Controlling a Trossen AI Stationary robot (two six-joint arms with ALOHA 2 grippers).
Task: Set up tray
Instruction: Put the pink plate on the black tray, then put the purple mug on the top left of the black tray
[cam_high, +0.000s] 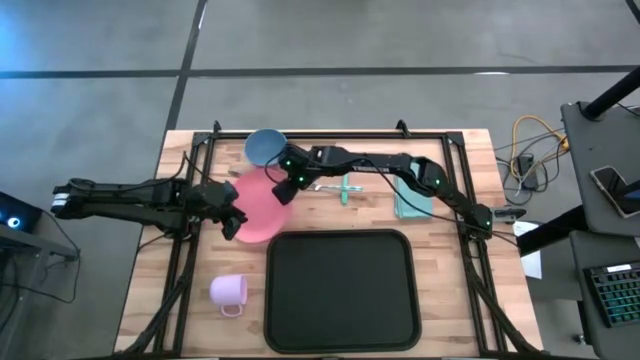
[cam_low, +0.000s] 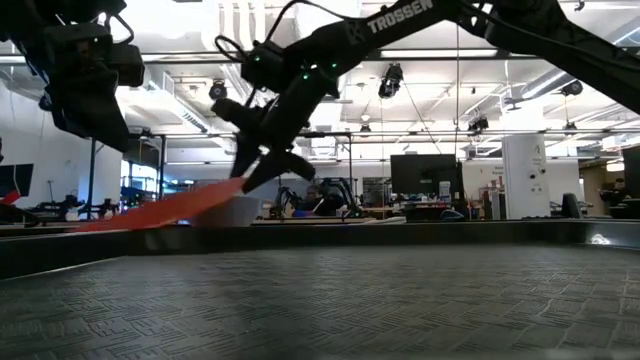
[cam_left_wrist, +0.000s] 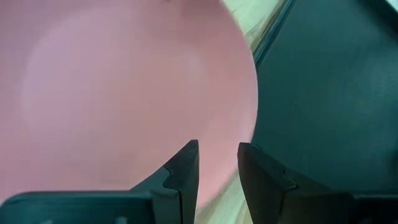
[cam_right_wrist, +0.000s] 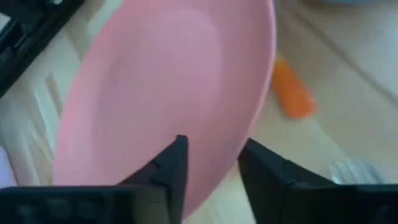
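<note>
Beyond plate (cam_right_wrist: 168, 93): orange thing (cam_right_wrist: 292, 93), maybe carrot | right wrist view only

High view: looks straight down from far above and sees the whole wooden table (cam_high: 150, 250), both arms and the floor around.
Low view: sits right down on the black tray (cam_low: 320, 300), looks level across it into the big room behind.
Left wrist view: very close, faces the pink plate (cam_left_wrist: 124, 93) and the tray's edge.
Right wrist view: very close, faces the same plate from its other side.
Shared: all four views show the pink plate.
</note>
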